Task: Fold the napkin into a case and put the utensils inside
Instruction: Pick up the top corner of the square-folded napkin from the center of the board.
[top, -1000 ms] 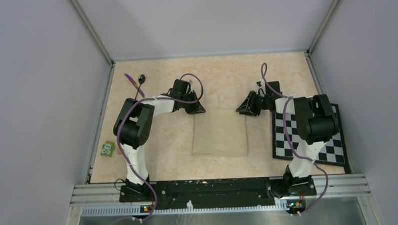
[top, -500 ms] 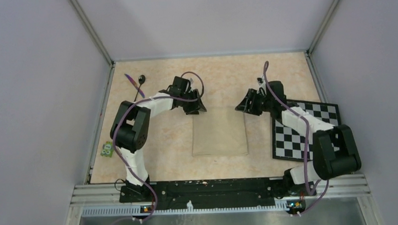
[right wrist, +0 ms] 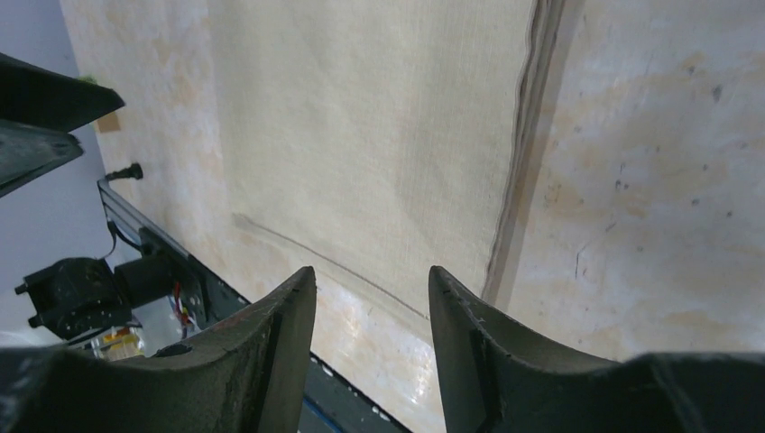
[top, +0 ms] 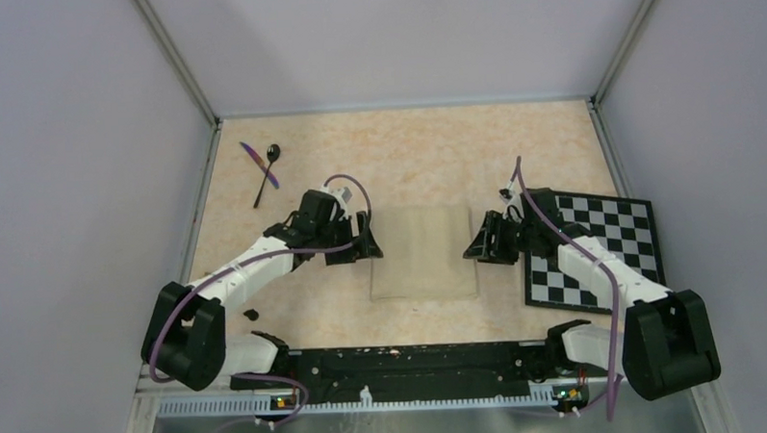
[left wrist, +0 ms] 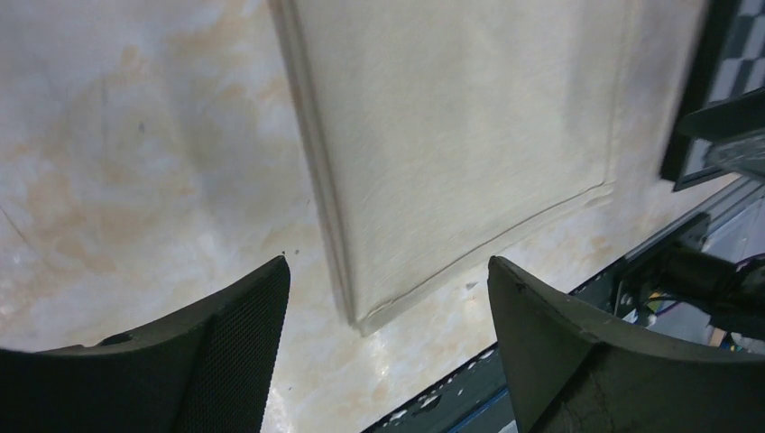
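Note:
The beige napkin lies flat in the middle of the table as a folded rectangle with doubled edges. My left gripper hangs open over its left edge; the left wrist view shows the napkin and its near corner between the wide-apart fingers. My right gripper is open at the right edge, and in the right wrist view the napkin runs ahead of the gripper. Neither holds anything. The black spoon and purple knife lie crossed at the far left.
A black-and-white checkerboard lies right of the napkin, partly under the right arm. The metal rail with the arm bases runs along the near edge. Grey walls enclose the table on three sides.
Both grippers let go of the napkin's far corners, opened, and moved nearer along its side edges. The left opened widest. Both arms' elbows swung down toward the near edge.

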`<control>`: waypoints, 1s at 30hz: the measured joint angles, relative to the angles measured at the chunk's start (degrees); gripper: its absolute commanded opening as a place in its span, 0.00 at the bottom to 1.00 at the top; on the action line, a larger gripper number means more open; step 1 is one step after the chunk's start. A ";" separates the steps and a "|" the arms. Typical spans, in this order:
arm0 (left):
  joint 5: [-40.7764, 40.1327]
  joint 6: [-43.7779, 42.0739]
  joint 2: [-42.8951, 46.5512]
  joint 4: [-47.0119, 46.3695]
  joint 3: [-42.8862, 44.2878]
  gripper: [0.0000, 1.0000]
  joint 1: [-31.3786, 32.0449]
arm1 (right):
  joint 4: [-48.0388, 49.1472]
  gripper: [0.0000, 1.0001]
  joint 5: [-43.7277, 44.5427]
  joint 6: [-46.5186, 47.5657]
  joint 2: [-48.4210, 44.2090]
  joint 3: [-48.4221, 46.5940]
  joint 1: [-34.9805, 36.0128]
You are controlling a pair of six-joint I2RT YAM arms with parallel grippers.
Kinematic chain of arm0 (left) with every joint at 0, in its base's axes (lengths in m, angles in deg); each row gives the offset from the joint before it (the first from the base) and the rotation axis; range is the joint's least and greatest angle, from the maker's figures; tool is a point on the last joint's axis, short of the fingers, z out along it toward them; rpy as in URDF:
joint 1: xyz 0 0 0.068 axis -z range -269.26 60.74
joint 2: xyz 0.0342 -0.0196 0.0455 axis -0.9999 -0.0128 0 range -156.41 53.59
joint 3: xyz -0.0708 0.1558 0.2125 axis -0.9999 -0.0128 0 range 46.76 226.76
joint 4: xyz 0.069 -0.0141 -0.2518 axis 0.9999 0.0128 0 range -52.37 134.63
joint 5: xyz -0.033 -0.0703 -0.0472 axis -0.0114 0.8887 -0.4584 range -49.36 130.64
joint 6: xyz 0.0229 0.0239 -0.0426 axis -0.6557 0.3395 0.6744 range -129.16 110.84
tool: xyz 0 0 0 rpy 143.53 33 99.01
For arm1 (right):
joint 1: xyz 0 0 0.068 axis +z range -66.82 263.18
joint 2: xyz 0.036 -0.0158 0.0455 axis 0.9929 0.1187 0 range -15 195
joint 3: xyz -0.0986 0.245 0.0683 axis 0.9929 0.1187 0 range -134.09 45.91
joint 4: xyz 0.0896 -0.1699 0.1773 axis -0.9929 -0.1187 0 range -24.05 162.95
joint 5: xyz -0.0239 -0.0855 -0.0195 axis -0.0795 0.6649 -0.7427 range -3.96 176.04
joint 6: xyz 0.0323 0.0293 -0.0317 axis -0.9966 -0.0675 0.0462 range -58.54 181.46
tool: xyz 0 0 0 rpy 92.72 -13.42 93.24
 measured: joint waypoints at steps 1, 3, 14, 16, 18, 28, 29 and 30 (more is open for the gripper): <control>0.17 -0.02 0.00 0.24 -1.75 0.85 0.02 | -1.11 0.48 0.07 0.42 -0.39 0.33 0.00; 0.76 -0.02 0.11 0.46 -4.57 0.82 0.20 | -2.91 0.41 0.42 0.98 -0.90 0.33 0.00; 2.82 -1.36 -1.49 -3.63 -10.29 0.75 4.96 | -4.55 0.36 3.72 0.00 -0.59 3.98 1.42; 2.62 -1.53 -1.66 -4.35 -10.84 0.75 5.81 | -4.66 0.36 4.55 -0.02 -0.57 4.48 1.64; 2.58 -1.55 -1.66 -4.98 -11.26 0.75 6.34 | -4.55 0.36 5.16 -0.07 -0.50 4.92 1.73; 2.19 -1.25 -0.72 -7.78 -13.03 0.76 7.26 | -2.60 0.30 5.66 -0.02 3.65 5.60 3.02; 2.10 -1.25 -0.46 -7.82 -13.22 0.76 7.26 | -2.43 0.30 5.64 0.00 3.69 5.66 3.04; 1.88 -1.22 -0.13 -7.78 -13.42 0.76 7.28 | -2.03 0.29 5.62 -0.02 3.72 5.79 3.04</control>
